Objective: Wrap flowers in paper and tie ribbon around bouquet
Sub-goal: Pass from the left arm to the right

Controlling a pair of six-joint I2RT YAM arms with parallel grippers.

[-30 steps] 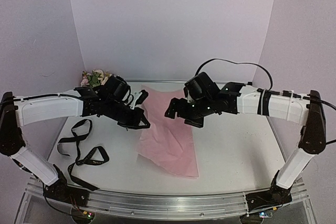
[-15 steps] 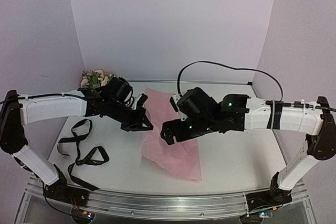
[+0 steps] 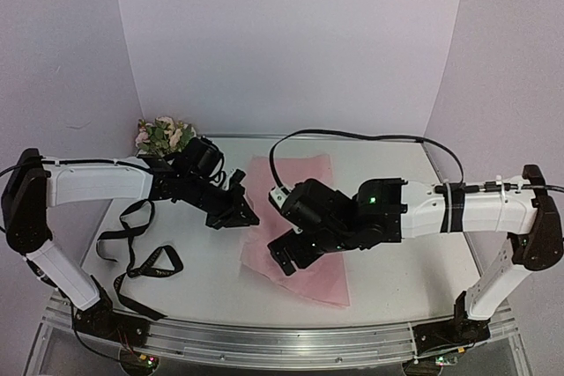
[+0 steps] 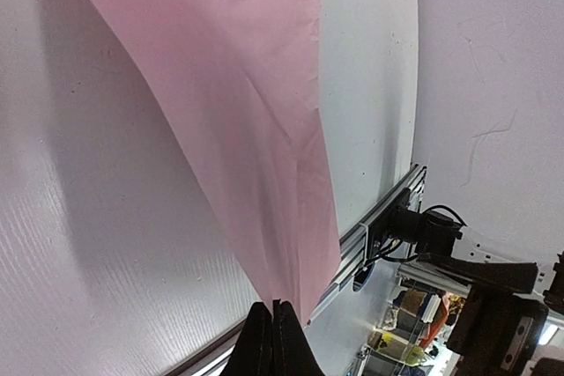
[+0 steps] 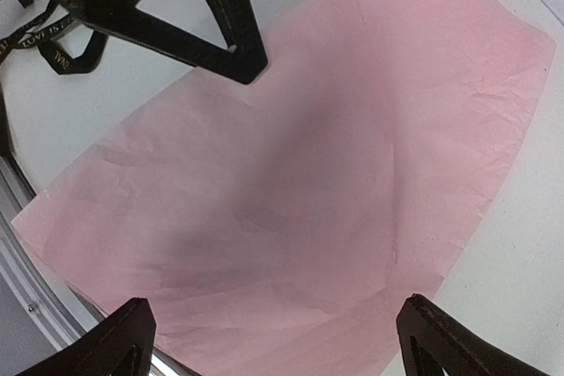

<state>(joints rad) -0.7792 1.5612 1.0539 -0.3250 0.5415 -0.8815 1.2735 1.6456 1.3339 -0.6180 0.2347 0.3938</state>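
Pink paper (image 3: pixel 304 173) shifted | right gripper (image 5: pixel 278 332) moved over it, spread wider

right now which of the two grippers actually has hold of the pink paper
The left gripper: its jaws are shut on an edge of the paper. The right gripper hangs above the sheet with jaws wide apart, holding nothing.

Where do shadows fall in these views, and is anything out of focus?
Top view: soft, even light, whole picture slightly blurred. Left wrist view: a broad soft shadow lies on the table beside the paper, whose creases are sharp. Right wrist view: a dark diffuse shadow covers the paper's middle; lettering on the ribbon shows clearly.
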